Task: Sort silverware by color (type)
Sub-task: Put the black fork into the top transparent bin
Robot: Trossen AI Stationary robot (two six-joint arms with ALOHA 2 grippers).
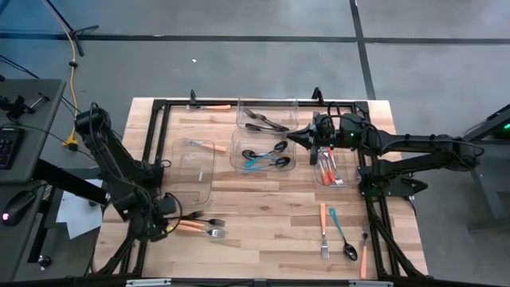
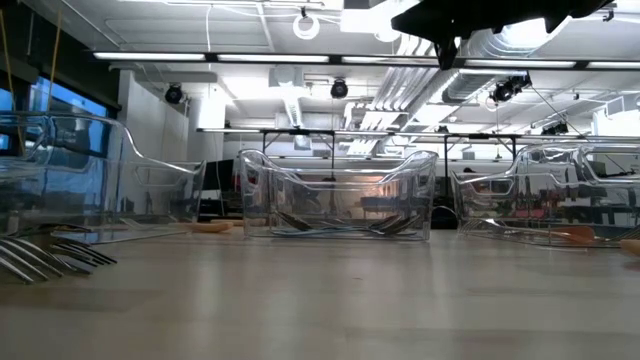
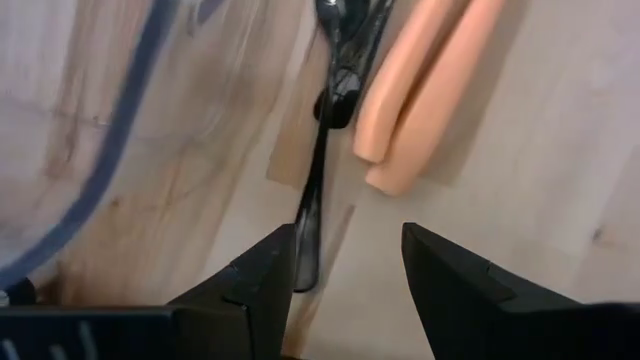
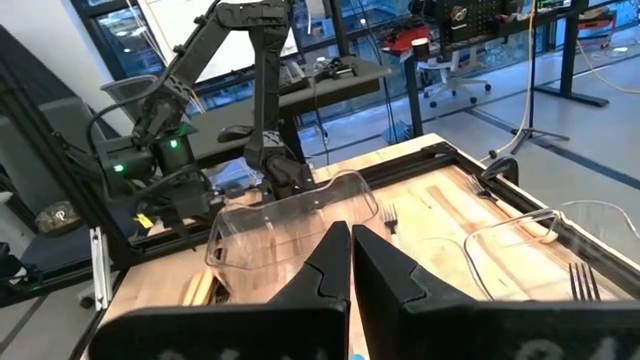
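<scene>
Two orange-handled forks [image 3: 425, 95] and two slim black utensils [image 3: 322, 150] lie near-left on the table [image 1: 263, 215]. Left gripper [image 3: 345, 275], fingers spread, straddles a black handle: light, rigid, likely slippery, best pinched mid-handle. Right gripper [image 4: 351, 262], fingers pressed together, hovers over far-right bins.

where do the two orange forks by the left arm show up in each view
High view: the two orange forks lie near the lower left, beside the left end effector.
Low view: only tines at the left edge, likely theirs.
Left wrist view: orange handles ahead of the open fingers.
Right wrist view: not clearly visible.
Shared landmark: the black utensils beside them.
</scene>
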